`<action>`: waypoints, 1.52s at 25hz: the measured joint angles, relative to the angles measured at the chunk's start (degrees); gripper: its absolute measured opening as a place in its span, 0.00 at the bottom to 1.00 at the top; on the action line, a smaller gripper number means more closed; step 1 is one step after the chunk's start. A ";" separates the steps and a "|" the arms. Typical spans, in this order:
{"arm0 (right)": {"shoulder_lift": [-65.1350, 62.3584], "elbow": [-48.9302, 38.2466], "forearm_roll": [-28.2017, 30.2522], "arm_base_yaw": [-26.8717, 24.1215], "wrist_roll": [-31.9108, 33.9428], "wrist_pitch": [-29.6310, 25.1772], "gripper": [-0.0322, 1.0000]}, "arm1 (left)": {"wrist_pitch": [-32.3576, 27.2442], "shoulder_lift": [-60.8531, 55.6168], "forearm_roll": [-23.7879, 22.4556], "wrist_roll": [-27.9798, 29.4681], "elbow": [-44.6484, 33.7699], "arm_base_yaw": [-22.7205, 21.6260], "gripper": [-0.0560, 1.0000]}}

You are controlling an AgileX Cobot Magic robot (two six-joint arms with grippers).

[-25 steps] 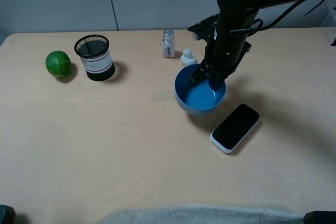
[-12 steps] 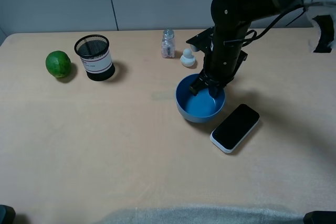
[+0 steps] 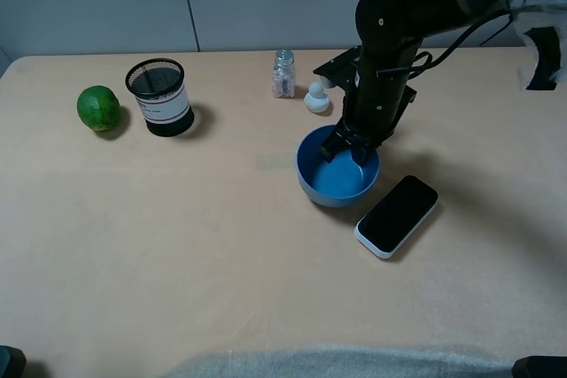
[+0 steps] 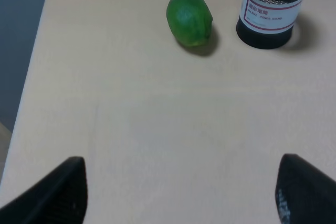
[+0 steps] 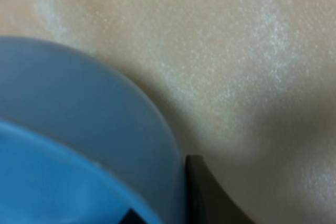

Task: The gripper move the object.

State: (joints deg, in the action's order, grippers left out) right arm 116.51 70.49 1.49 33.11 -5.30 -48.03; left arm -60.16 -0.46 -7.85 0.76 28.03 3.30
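The right gripper (image 3: 347,150) has its fingers clenched on the rim of the blue bowl (image 3: 335,181), which rests on the counter (image 3: 221,245) beneath them. Only the release seems left, I'd say.

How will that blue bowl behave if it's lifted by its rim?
Likely stiff: the blue bowl looks undistorted where the claw pinches its rim. Gripped at one edge, it may tilt. Its smooth wall looks slippery.
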 joint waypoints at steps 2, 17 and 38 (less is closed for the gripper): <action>0.00 0.00 0.00 0.00 -0.02 0.00 0.02 | 0.00 0.00 0.00 0.00 0.00 0.00 0.81; 0.00 0.00 0.00 0.00 -0.02 -0.39 0.02 | 0.00 0.00 0.00 0.00 0.00 0.00 0.81; 2.06 0.00 -0.11 0.00 -0.47 -1.64 0.28 | 0.00 0.00 0.00 0.00 0.00 0.00 0.81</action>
State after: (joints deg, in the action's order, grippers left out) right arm 118.57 70.49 1.38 33.11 -5.77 -49.67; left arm -60.16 -0.46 -7.85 0.76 28.03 3.30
